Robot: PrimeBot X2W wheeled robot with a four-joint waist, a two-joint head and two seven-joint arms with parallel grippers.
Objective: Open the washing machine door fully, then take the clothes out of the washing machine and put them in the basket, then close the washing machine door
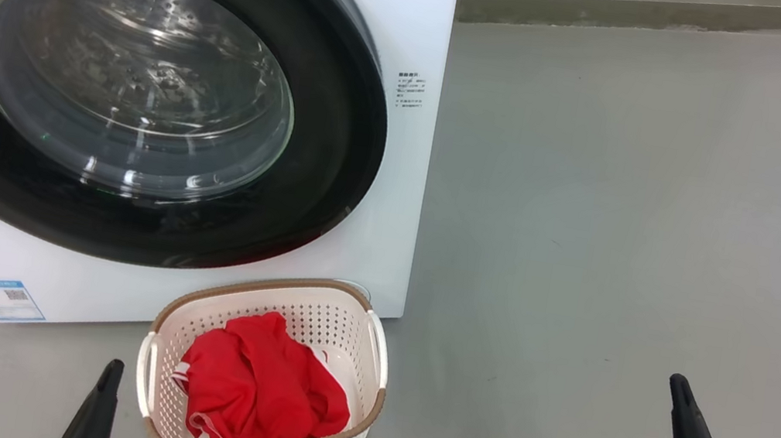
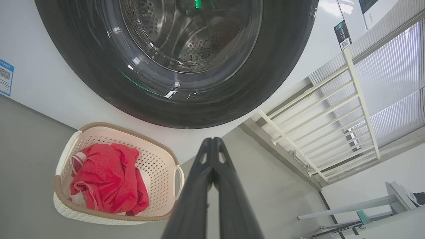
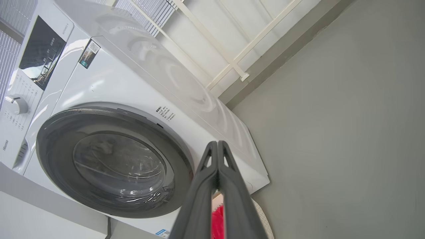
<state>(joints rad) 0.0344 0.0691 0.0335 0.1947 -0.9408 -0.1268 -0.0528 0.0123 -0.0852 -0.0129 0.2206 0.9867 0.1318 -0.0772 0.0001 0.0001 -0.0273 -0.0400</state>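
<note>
The washing machine door (image 1: 145,86) is seen shut flush against the washing machine (image 1: 421,28), and nothing red can be made out through its glass. The clothes (image 1: 259,382) are found heaped in the basket (image 1: 335,324), which is set on the floor (image 1: 635,211) just in front of the machine's lower right corner.

Both claws are clenched on nothing. The left gripper (image 2: 212,141) is held low beside the basket with its fingers pressed together, and the right gripper (image 3: 217,144) is parked well apart to the right, likewise pinched closed.

The red fabric is judged soft, light and limp (it would sag and trail if pinched at one edge), so a bunched fold at the top of the heap would be the place to take it. The door is judged stiff and heavy with a slippery gloss, better pushed at the black rim than on the bulging glass.

Now the writing. The brand name (image 3: 5,145) appears to read Hisense. A blue label (image 1: 7,299) with a QR code is stuck near the machine's lower corner. The small print block (image 1: 411,91) beside the door cannot be read.
</note>
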